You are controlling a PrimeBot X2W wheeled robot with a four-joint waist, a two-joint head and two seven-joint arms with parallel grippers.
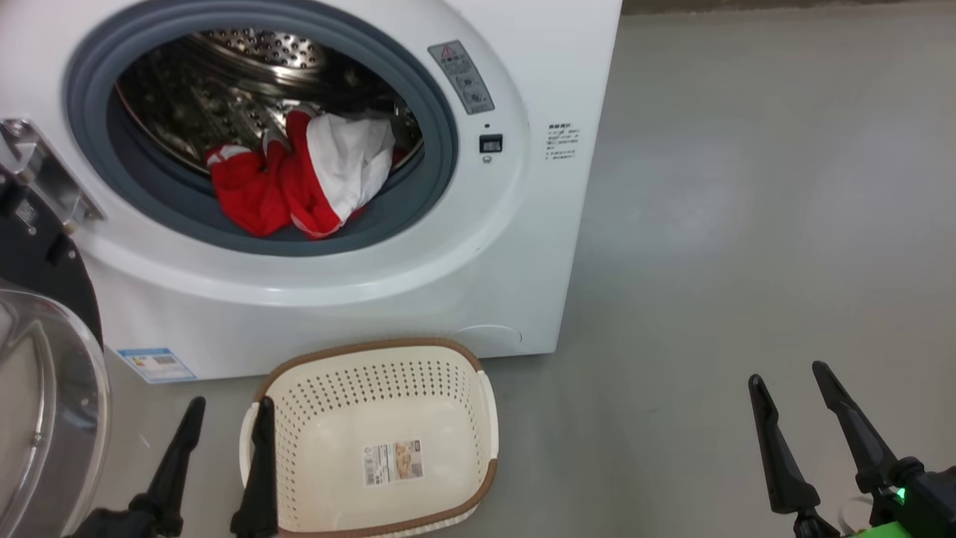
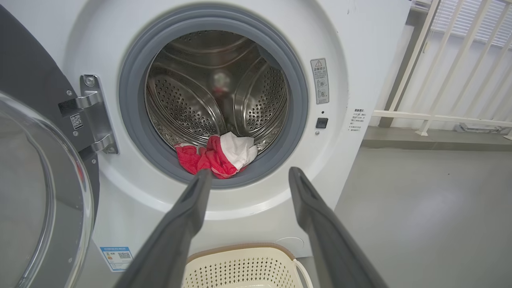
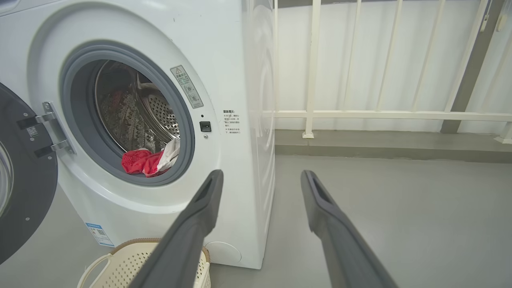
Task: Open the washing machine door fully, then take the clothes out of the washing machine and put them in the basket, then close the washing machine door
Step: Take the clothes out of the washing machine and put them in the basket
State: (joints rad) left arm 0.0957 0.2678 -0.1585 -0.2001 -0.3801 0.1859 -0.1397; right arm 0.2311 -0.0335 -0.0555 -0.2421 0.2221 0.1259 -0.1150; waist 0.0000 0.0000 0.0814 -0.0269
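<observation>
Head view: the left gripper (image 1: 231, 405), near the basket (image 1: 373, 347), and the right gripper (image 1: 788, 373) both hang spread and empty.

Left wrist view: the clothes (image 2: 216, 154), a crumpled red-and-white bundle, slump over the gasket (image 2: 136, 132). A shallow pinch could snag a fold and drop it short.

Right wrist view: the washing machine door (image 3: 24, 200) stands wide.

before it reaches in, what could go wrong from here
The clothes drape over the grey gasket lip, so a shallow grab by the left gripper may take one layer and drop the rest short of the basket. The open washing machine door stands close beside that arm and could be bumped.
</observation>
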